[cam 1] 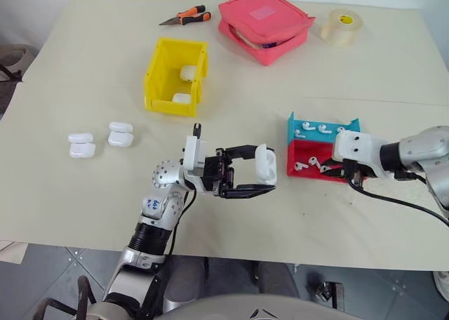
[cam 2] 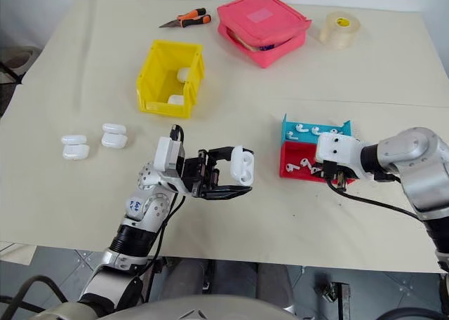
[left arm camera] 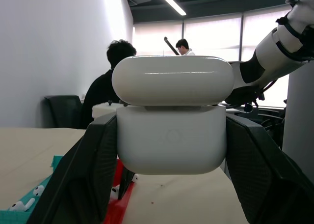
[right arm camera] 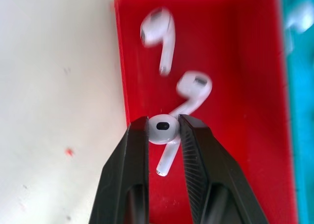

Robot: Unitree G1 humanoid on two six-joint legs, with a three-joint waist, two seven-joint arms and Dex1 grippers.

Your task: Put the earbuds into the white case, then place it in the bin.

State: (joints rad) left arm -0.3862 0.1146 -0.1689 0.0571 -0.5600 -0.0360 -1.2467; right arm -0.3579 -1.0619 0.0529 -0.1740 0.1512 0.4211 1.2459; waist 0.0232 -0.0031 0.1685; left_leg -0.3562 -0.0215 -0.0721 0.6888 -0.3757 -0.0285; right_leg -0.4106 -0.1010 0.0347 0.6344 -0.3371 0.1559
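Note:
My left gripper (cam 1: 265,170) is shut on the white case (cam 1: 266,161) and holds it above the middle of the table. In the left wrist view the case (left arm camera: 171,140) sits between both fingers with its lid (left arm camera: 172,80) wide open. My right gripper (right arm camera: 163,126) is shut on one of the earbuds (right arm camera: 162,129), just above the red tray (right arm camera: 235,47). Two more earbuds (right arm camera: 159,35) lie in that tray. The head views show this gripper (cam 1: 344,171) at the red tray's (cam 1: 297,150) right end. The yellow bin (cam 1: 158,81) stands behind and to the left, holding two white cases (cam 1: 188,73).
A blue tray (cam 1: 295,123) with earbuds (cam 1: 312,129) adjoins the red one. Two white cases (cam 1: 82,145) (cam 1: 121,134) lie at the left. A pink pouch (cam 1: 265,22), a tape roll (cam 1: 342,25) and orange cutters (cam 1: 186,16) sit at the back. People (left arm camera: 115,71) sit beyond the table.

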